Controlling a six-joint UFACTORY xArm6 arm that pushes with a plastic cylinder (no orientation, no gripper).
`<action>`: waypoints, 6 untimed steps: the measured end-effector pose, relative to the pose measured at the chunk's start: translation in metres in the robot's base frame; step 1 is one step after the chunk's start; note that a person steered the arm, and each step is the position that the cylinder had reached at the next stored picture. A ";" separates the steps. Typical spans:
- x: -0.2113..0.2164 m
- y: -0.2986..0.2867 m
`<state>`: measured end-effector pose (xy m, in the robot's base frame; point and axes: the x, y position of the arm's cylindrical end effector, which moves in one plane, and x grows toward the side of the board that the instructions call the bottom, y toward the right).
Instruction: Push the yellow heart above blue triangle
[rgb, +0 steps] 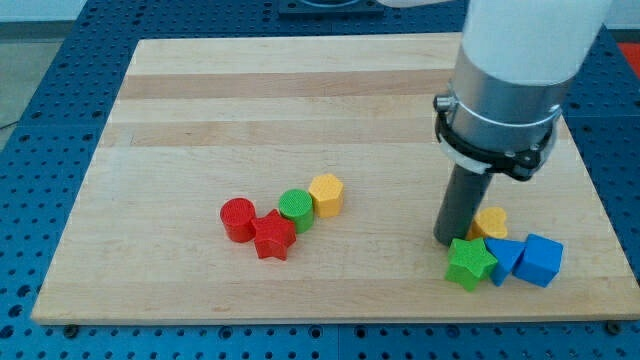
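Camera view
My tip (449, 240): a bare rod with nothing to open or close and nothing held, resting on the board (200, 110) just left of the yellow heart (492, 221).
Yellow heart: partly hidden behind my rod, just above the blue triangle (503, 257), seemingly touching it.
Neighbours: green star (469, 263) directly below my tip; blue cube (540, 260) at the cluster's right.
Far cluster: red cylinder (238, 219), red star (274, 236), green cylinder (296, 209), yellow hexagon (326, 195), well apart to the view's left.
Progress: heart looks nearly placed.
Risk: pushing right could overshoot the heart past the triangle.
Risk: drifting down would knock the green star and triangle.
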<state>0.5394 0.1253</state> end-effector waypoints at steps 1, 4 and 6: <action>-0.007 0.008; -0.007 0.036; -0.007 0.042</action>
<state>0.5321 0.1668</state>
